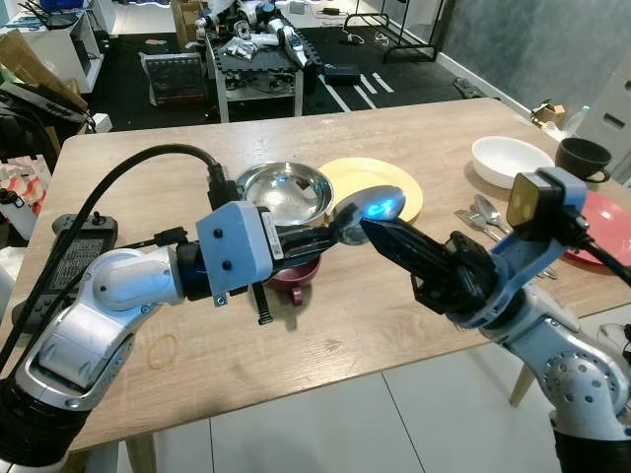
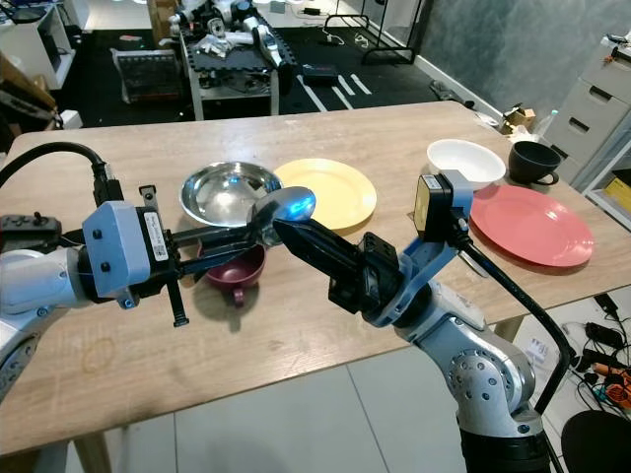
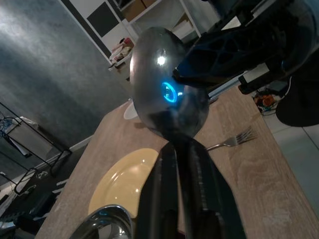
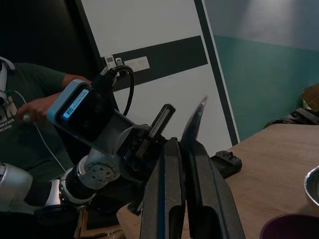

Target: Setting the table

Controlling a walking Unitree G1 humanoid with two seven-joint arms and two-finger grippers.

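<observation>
A large metal spoon (image 1: 370, 209) hangs above the wooden table (image 1: 375, 325), between a steel bowl (image 1: 286, 190) and a yellow plate (image 1: 399, 187). My left gripper (image 1: 330, 236) comes in from the left and is shut on the spoon's neck (image 3: 167, 92). My right gripper (image 1: 373, 232) comes in from the right, shut on the rim of the spoon's bowl (image 4: 195, 124). A maroon cup (image 1: 296, 273) stands on the table under the left gripper.
At the right end lie a white bowl (image 1: 511, 160), a black mug (image 1: 584, 156), a red plate (image 1: 609, 229) and loose cutlery (image 1: 481, 215). A black controller (image 1: 67, 251) rests on the left edge. A person (image 4: 35, 99) stands behind my left arm.
</observation>
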